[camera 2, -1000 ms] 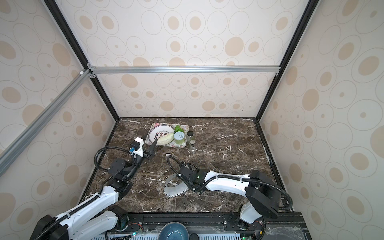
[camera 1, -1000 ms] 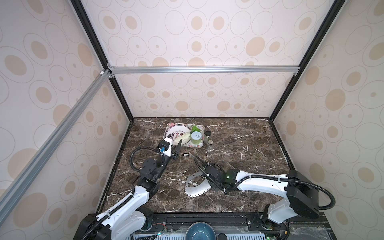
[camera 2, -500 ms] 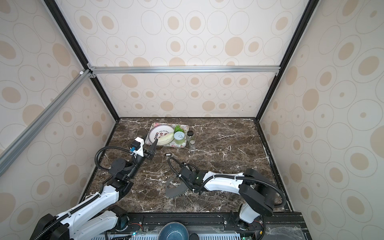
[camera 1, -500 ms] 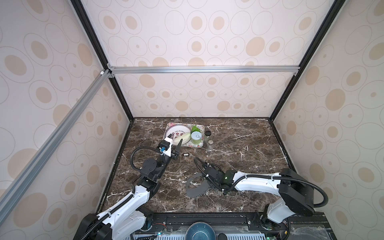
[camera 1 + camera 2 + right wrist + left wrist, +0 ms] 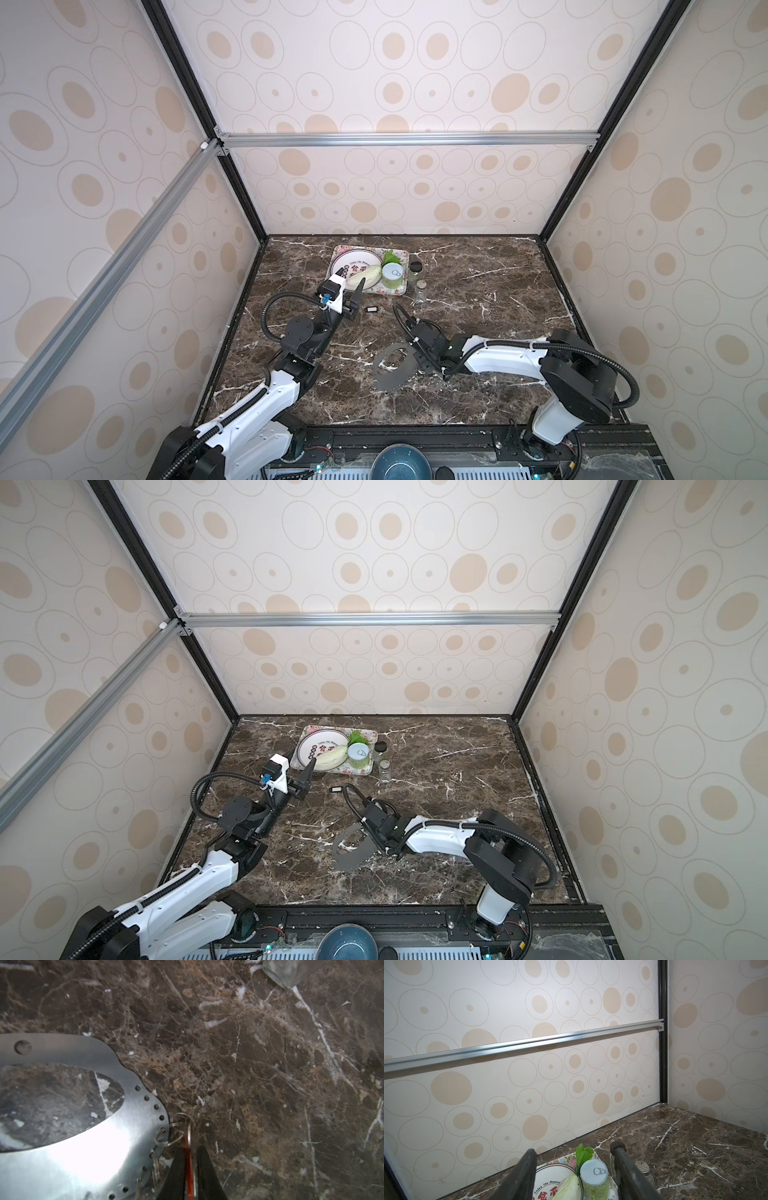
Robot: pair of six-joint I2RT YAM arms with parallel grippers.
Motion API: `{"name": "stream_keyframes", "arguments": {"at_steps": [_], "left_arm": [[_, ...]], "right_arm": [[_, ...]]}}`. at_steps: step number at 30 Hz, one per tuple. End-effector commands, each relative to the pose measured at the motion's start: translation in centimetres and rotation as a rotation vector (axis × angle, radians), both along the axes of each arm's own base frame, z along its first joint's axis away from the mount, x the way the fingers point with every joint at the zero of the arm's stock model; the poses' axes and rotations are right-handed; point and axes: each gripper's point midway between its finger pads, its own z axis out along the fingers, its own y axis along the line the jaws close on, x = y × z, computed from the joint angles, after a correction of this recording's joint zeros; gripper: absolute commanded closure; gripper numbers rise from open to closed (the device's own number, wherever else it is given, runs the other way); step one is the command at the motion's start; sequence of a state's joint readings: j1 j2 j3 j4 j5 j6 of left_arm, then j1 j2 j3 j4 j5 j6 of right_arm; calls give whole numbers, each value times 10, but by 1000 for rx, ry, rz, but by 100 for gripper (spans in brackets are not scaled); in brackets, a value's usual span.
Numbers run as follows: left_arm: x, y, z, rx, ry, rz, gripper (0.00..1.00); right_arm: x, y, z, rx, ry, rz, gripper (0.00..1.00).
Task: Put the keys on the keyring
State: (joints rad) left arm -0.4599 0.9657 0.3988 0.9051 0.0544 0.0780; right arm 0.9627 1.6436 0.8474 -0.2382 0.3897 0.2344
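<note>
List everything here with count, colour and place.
keyring: one, grey, front centre.
split rings: several, silver, keyring's edge.
red key: one, red-orange, beside keyring.
black key: one, black-white, centre.
table: one, brown marble, underneath.
tray: one, floral, back centre.
plate: one, white, on tray.
cabbage: one, pale, on tray.
can: one, green, on tray.
shakers: two, clear, beside tray.
bowl: one, blue, extreme front.
left gripper: one, black, near tray.
right gripper: one, black, around red key.

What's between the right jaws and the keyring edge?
Right wrist view: small split rings at the keyring's edge holes, meeting the red key in the right gripper.
</note>
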Motion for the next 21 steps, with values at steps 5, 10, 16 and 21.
{"name": "stream_keyframes", "arguments": {"at_steps": [5, 10, 16, 21], "left_arm": [[-2, 3, 15, -28, -45, 1, 41], [-3, 4, 15, -30, -46, 2, 41], [-4, 4, 15, -30, -47, -1, 41], [-4, 4, 15, -31, -46, -3, 41]], "right_arm": [[8, -20, 20, -10, -56, -48, 80], [4, -32, 32, -11, -83, -55, 78], [-20, -7, 44, 231, 12, -7, 75], [-44, 15, 47, 320, 190, 38, 73]]}}
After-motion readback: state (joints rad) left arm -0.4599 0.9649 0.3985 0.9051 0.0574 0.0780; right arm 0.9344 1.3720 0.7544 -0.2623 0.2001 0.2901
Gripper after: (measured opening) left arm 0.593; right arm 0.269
